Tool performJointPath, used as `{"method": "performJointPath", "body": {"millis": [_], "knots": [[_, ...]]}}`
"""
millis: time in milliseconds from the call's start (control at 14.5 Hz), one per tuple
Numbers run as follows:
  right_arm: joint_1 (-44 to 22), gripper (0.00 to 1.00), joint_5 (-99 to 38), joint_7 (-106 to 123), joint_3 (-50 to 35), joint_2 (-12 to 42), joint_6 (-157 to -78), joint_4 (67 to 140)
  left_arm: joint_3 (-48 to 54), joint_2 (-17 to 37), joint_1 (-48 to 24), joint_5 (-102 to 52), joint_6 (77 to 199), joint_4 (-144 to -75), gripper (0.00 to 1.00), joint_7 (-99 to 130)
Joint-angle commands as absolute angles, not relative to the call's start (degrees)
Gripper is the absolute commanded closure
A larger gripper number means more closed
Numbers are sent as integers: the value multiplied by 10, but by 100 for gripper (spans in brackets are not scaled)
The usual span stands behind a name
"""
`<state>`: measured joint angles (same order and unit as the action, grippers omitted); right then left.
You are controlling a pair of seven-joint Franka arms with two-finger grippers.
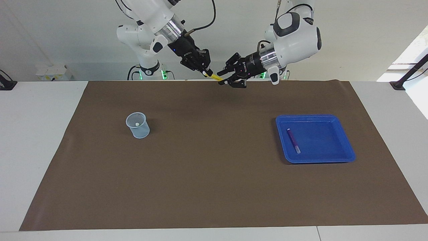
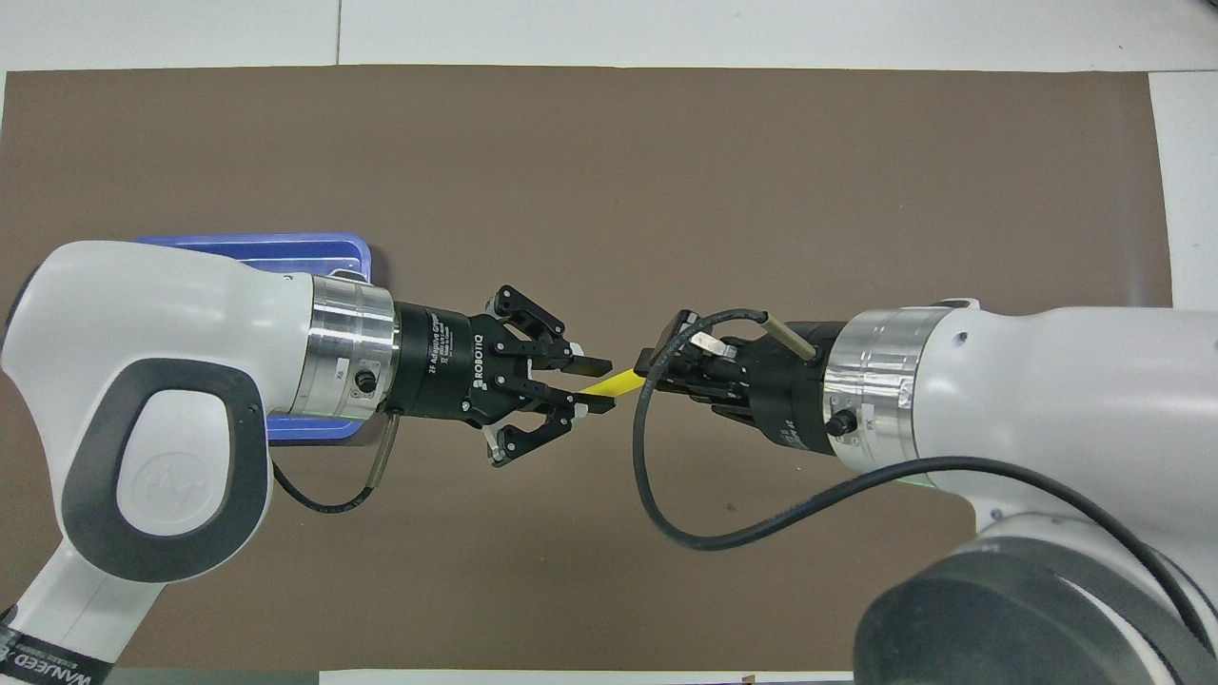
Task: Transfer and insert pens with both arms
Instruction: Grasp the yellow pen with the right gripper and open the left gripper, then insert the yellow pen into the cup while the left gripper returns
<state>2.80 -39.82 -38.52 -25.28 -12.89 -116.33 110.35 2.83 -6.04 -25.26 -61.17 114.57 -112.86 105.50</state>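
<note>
A yellow pen (image 1: 217, 78) (image 2: 616, 384) hangs in the air over the middle of the brown mat, between the two grippers. My right gripper (image 1: 208, 72) (image 2: 651, 369) is shut on one end of it. At the pen's other end my left gripper (image 1: 223, 77) (image 2: 598, 384) is open, one finger on each side of the pen. A purple pen (image 1: 293, 140) with a pale tip lies in the blue tray (image 1: 341, 147) toward the left arm's end of the table.
A clear plastic cup (image 1: 137, 125) stands on the mat (image 1: 214, 174) toward the right arm's end, with a small pale tip showing inside. In the overhead view my left arm covers most of the tray (image 2: 285, 249) and my right arm hides the cup.
</note>
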Motion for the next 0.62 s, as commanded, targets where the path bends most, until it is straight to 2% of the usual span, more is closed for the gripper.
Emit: {"method": "performJointPath", "body": {"millis": [0,275,551], "knots": [[60,100,-389,-337,-249,-118,-1099,1074,23,-76,-255,-618,1160,-1143,0,1070],[121,100,-328,-212,-249,-109,-981,1029,23,-76,-235,-575,1152,-1143,0,1068],[169,100,-239,-38,-249,-98,-907,993,23,-74,-233,-398,1149,-1141,0,1064]]}}
